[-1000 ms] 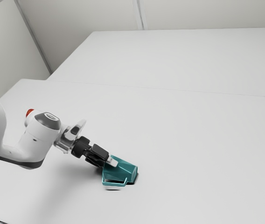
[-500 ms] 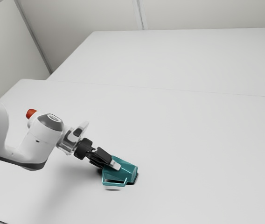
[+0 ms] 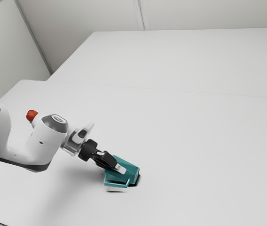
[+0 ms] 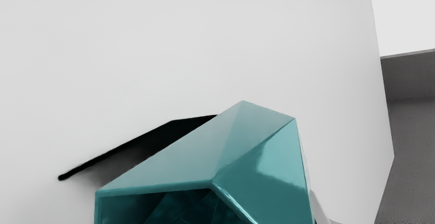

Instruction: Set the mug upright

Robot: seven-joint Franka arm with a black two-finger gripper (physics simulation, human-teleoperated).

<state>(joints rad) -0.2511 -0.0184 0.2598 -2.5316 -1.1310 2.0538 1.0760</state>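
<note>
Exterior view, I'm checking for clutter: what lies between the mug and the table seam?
Bare white tabletop lies between the mug and the seam in the exterior view.

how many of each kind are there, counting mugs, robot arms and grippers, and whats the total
Mug: 1, the teal mug
Robot arm: 1, the white arm
Gripper: 1, the black gripper at the mug
Total: 3
</note>
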